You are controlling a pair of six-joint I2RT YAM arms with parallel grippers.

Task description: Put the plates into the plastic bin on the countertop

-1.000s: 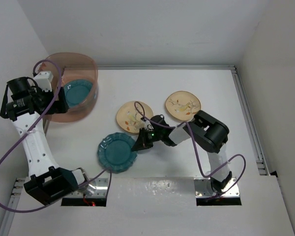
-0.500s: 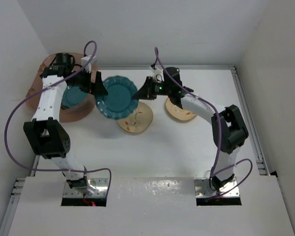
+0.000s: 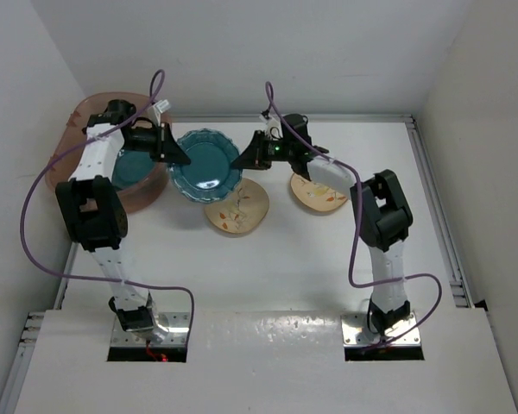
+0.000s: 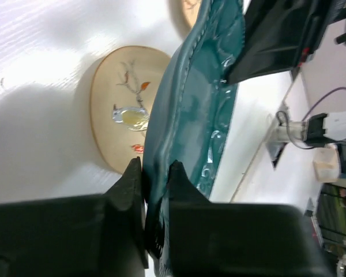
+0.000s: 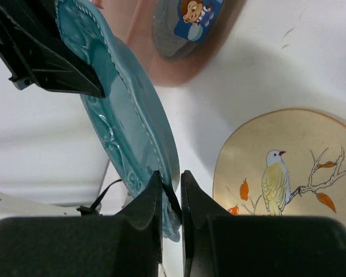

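Note:
A teal scalloped plate (image 3: 207,164) hangs tilted above the countertop (image 3: 285,267), just right of the pink plastic bin (image 3: 142,200). My left gripper (image 3: 180,158) is shut on its left rim, and the rim sits pinched between the jaws (image 4: 155,170) in the left wrist view. My right gripper (image 3: 239,160) is shut on the opposite rim (image 5: 172,183). Another teal plate (image 3: 125,171) lies inside the bin. Two cream bird plates (image 3: 237,209) (image 3: 319,191) lie flat on the counter.
The bin stands in the back left corner against the white walls. A metal rail (image 3: 436,216) runs along the right side. In the right wrist view the teal plate inside the bin shows greyish through the pink wall, which has a cartoon figure (image 5: 184,23) on it.
The right arm carried the teal plate from the front of the counter to the back beside the bin. The left arm swung over from the bin, and its jaws closed on the plate's left rim.

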